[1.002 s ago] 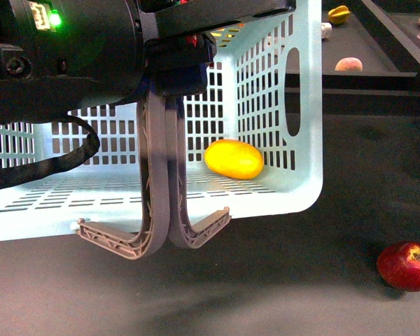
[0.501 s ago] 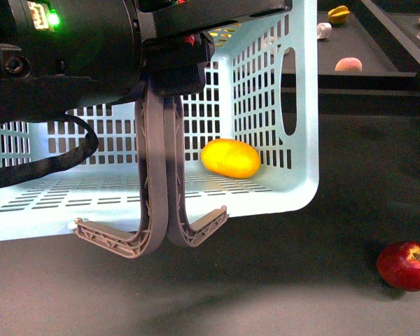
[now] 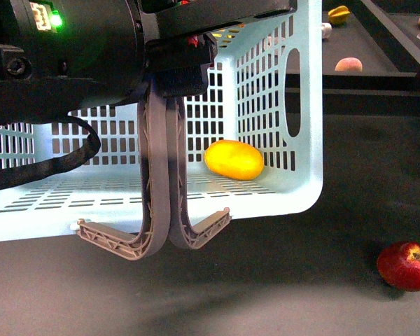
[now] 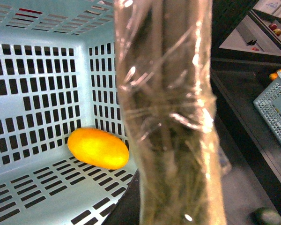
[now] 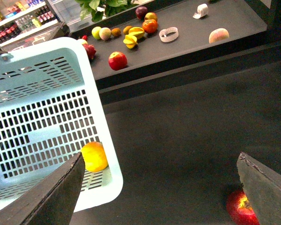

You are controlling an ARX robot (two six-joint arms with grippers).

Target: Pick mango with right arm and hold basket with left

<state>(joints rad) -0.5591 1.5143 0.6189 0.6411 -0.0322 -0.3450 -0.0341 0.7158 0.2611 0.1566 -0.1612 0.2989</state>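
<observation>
The pale aqua basket [image 3: 304, 105] fills the front view with its open side facing the camera. My left gripper [image 3: 180, 73] is shut on the basket's edge, its two grey-brown fingers pressed together. Those fingers [image 4: 168, 117] blur across the left wrist view in front of the basket's wall [image 4: 37, 93]. The yellow-orange mango [image 3: 234, 159] lies inside, in the basket's right corner, and also shows as the mango [image 4: 98, 148] and the mango [image 5: 94, 156]. My right gripper [image 5: 161, 187] is open and empty over the dark surface beside the basket [image 5: 47, 117].
A red apple [image 3: 405, 266] lies on the dark surface right of the basket, close to one right fingertip [image 5: 267, 187]. Behind, a raised shelf holds an apple [image 5: 117, 60], a starfruit [image 5: 130, 41] and a peach [image 5: 218, 35]. Another slotted basket [image 4: 276, 112] stands further off.
The basket and mango swayed a little to the left and came back. The left gripper's hold and the apple are unchanged.
</observation>
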